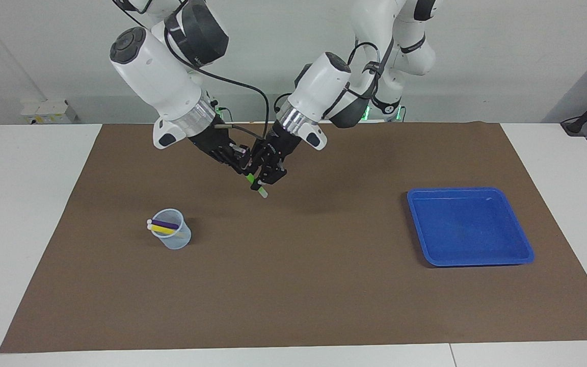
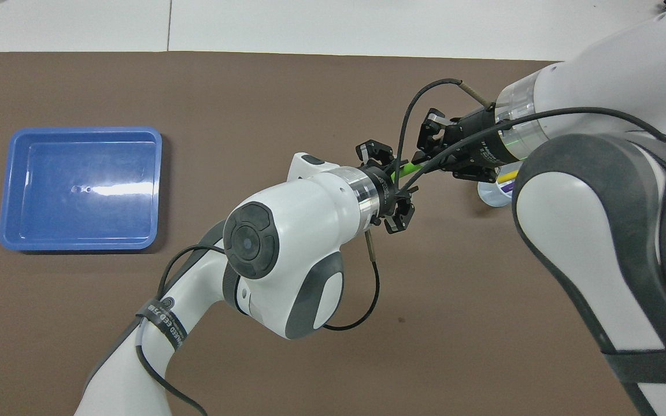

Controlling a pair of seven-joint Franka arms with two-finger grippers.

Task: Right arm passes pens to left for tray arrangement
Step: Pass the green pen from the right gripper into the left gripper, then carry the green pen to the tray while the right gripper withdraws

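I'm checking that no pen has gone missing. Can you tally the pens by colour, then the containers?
Green pen: 1
Yellow pen: 1
Purple pen: 1
Cup: 1
Blue tray: 1
Total: 5
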